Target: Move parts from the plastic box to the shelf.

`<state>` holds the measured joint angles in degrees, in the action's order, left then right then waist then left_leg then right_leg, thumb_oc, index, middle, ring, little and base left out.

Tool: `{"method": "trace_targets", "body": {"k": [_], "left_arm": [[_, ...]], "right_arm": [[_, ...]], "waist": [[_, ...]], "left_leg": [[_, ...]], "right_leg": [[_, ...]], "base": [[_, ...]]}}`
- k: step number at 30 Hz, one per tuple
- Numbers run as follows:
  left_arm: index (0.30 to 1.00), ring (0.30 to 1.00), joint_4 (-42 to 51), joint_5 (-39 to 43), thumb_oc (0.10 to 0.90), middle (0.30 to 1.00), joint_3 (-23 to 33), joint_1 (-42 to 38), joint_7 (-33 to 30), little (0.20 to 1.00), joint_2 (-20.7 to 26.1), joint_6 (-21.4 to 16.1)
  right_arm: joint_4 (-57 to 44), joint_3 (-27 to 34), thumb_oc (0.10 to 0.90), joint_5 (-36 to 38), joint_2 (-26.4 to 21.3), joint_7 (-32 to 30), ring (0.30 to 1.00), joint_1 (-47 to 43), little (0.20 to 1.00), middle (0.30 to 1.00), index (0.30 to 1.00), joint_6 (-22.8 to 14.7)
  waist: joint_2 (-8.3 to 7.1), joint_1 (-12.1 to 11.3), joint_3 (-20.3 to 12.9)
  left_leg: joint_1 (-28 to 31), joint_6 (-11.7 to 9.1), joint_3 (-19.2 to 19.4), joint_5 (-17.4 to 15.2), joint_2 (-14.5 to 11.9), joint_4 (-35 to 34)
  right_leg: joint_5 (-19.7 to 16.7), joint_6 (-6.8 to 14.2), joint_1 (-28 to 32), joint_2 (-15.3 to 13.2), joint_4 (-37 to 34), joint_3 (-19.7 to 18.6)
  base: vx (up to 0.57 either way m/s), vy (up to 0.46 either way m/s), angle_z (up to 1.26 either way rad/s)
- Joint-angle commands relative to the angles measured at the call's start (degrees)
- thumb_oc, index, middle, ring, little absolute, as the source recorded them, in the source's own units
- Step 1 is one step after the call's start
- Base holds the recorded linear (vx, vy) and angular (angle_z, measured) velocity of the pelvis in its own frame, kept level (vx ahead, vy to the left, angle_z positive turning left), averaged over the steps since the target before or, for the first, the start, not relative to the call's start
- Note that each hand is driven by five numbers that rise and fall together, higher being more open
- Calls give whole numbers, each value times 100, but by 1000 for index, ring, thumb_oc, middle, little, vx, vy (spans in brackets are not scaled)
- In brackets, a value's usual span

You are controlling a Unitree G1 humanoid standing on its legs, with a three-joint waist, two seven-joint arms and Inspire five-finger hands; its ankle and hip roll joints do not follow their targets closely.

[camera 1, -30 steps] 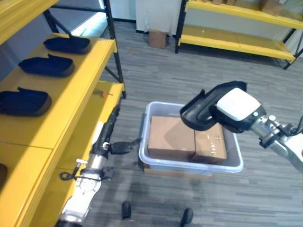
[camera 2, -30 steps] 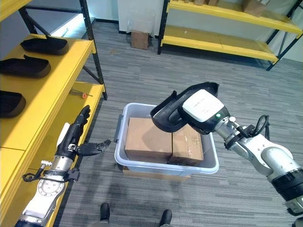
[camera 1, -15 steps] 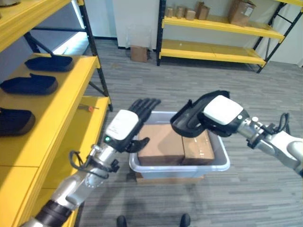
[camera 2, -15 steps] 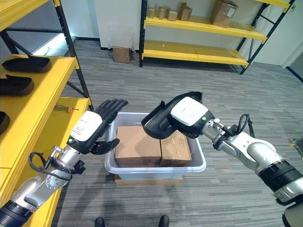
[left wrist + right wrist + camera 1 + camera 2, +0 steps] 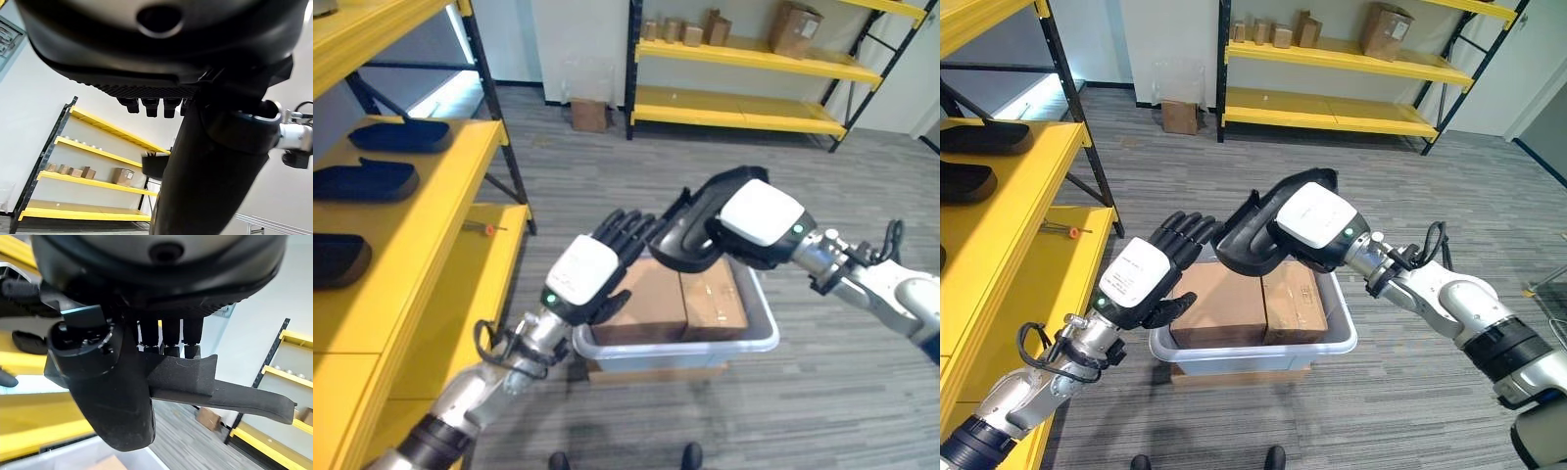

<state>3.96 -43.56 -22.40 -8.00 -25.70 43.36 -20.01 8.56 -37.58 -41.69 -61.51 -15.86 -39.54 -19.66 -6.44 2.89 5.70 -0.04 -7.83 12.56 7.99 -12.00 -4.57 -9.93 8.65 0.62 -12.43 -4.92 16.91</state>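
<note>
1. Both eye views look down from the head at the plastic box (image 5: 680, 338), sharing it and the yellow shelf (image 5: 999, 235) beside it.
2. Each wrist view looks along its own hand from very close, above that box.

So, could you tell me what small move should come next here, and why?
Probably bring the left hand onto the black part to take it over. The right hand holds the part above the plastic box, and the left hand's open fingers already reach its end, with the shelf on that side.
</note>
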Motion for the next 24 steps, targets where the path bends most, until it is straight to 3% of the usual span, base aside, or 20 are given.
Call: {"method": "trace_targets", "body": {"k": [1, 24], "left_arm": [[1000, 1000, -3, -4, 900, 1000, -109, -838, -597, 1000, -269, -66], [1000, 1000, -224, -463, 900, 1000, -269, -1653, -1148, 1000, -806, 370]], "right_arm": [[-197, 157, 400, 557, 112, -713, 300, -1199, 300, 300, 300, 296], [-284, 320, 400, 805, 761, -825, 300, -1330, 300, 300, 300, 368]], "waist": [[-43, -126, -422], [-72, -25, -430]], "left_leg": [[287, -102, -33, -413, -329, -43], [308, -67, 45, -455, -325, -43]], "right_leg": [[64, 558, 371, -311, 4, 183], [55, 524, 343, -325, -8, 82]], "base": [[0, 0, 0], [0, 0, 0]]}}
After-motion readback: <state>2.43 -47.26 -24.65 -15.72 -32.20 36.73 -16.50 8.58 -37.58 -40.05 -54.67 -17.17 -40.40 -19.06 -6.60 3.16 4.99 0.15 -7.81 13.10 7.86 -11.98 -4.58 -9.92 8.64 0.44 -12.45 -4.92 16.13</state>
